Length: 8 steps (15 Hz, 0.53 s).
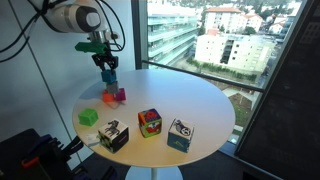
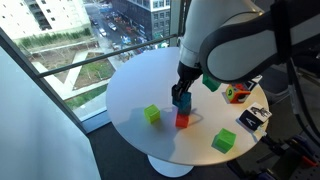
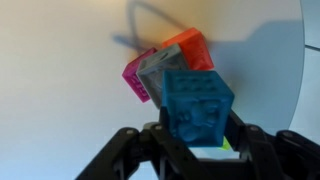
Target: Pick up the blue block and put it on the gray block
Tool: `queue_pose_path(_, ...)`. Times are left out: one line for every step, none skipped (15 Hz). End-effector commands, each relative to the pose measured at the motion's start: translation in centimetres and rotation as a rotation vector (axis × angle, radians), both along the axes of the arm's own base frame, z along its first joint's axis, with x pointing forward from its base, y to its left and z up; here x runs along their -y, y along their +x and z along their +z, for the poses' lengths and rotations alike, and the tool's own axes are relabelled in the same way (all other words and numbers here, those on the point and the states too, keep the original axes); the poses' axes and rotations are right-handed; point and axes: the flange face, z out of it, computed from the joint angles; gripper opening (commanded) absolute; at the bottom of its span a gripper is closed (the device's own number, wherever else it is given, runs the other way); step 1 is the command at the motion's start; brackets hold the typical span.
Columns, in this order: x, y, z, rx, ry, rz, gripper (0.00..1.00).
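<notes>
Between your gripper's jaws the blue block sits clamped. Just beyond the fingertips, slightly to the left in the wrist view, lies the gray block, resting on top of a pink block and an orange block. Shift that way before you lower.

A round white counter stands beside tall windows. Daylight floods in; city buildings lie below outside.

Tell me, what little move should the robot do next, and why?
Probably nudge the gripper sideways so the blue block it holds centres over the gray block; in the wrist view the gray one peeks out off-centre, on top of a pink block and an orange block.
</notes>
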Motion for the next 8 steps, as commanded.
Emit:
queue_pose_path(0.4, 1.16, 0.47, 0.016, -0.009, 0.034, 0.3)
queue_pose_path(0.51, 1.27, 0.56, 0.016, -0.011, 0.037, 0.3)
queue_pose_path(0.61, 1.35, 0.62, 0.015, -0.013, 0.039, 0.3)
queue_pose_path(0.74, 1.43, 0.68, 0.013, -0.016, 0.042, 0.3)
queue_pose_path(0.88, 1.49, 0.73, 0.01, -0.02, 0.048, 0.3)
queue_pose_path(1.0, 1.56, 0.78, 0.007, -0.023, 0.053, 0.3)
queue_pose_path(1.09, 1.6, 0.81, 0.004, -0.023, 0.059, 0.3)
queue_pose_path(1.18, 1.65, 0.85, 0.001, -0.024, 0.068, 0.3)
